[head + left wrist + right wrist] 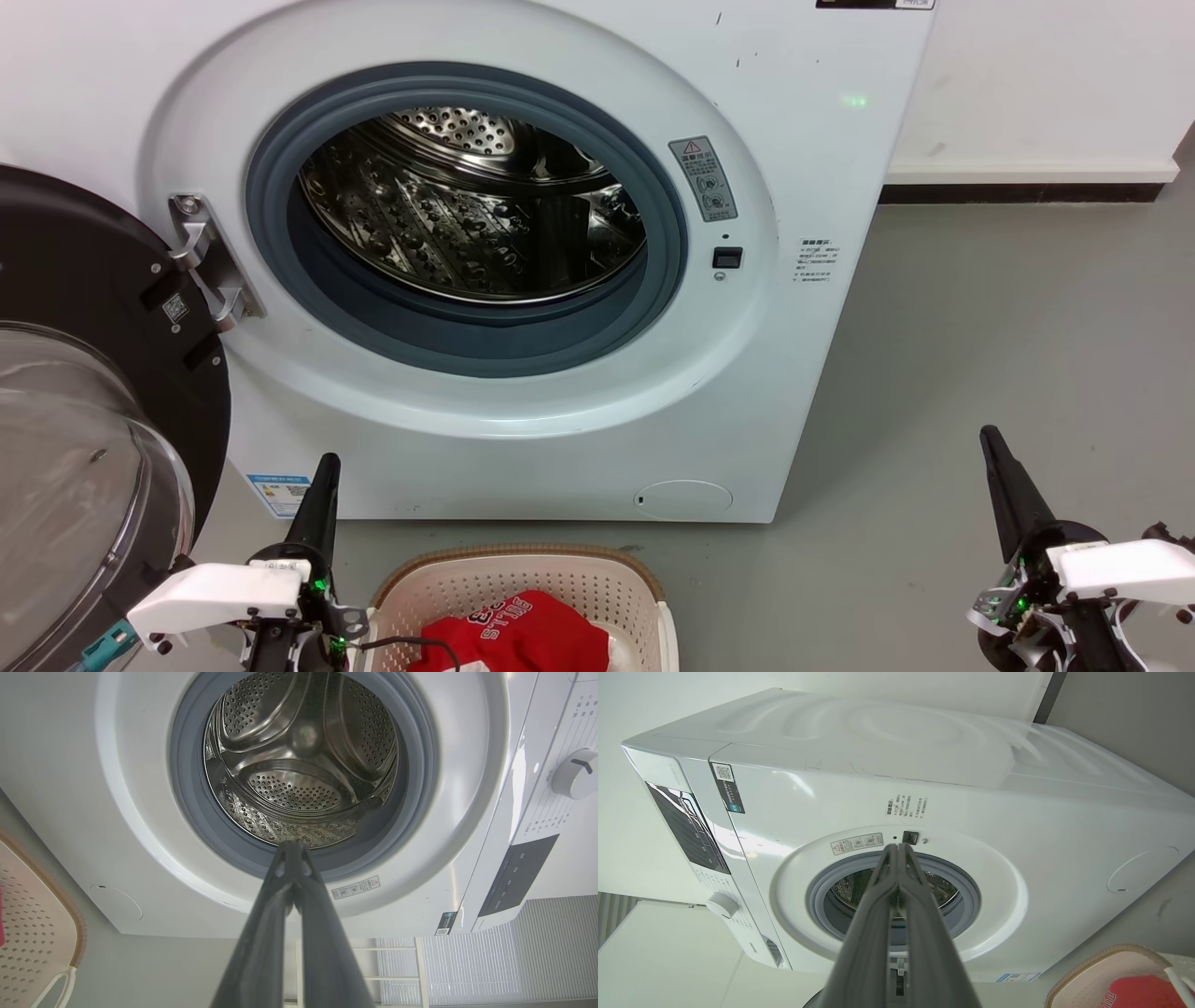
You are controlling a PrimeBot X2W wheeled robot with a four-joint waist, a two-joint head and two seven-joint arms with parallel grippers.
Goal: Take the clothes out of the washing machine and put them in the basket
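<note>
Now, the left gripper (292,848): its two long dark fingers are pressed together to the tip, and I see nothing between them. In my head view it stands at lower left, pointing up at the front of the washing machine (560,457), just beside the left rim of the basket (504,556).

Right gripper (899,847): likewise clenched on nothing, fingers meeting at the tip. In the head view it is at lower right over the grey floor (934,373), well apart from both machine and basket.

The red jersey (532,635) lies inside the basket, with its white lettering facing up. The basket sits on the floor just in front of the machine, between the two grippers and nearer the left one.

The machine's door (103,280) is swung open to the left, black frame and glass bowl facing me. The drum (467,215) shows perforated steel behind the grey porthole rim.
</note>
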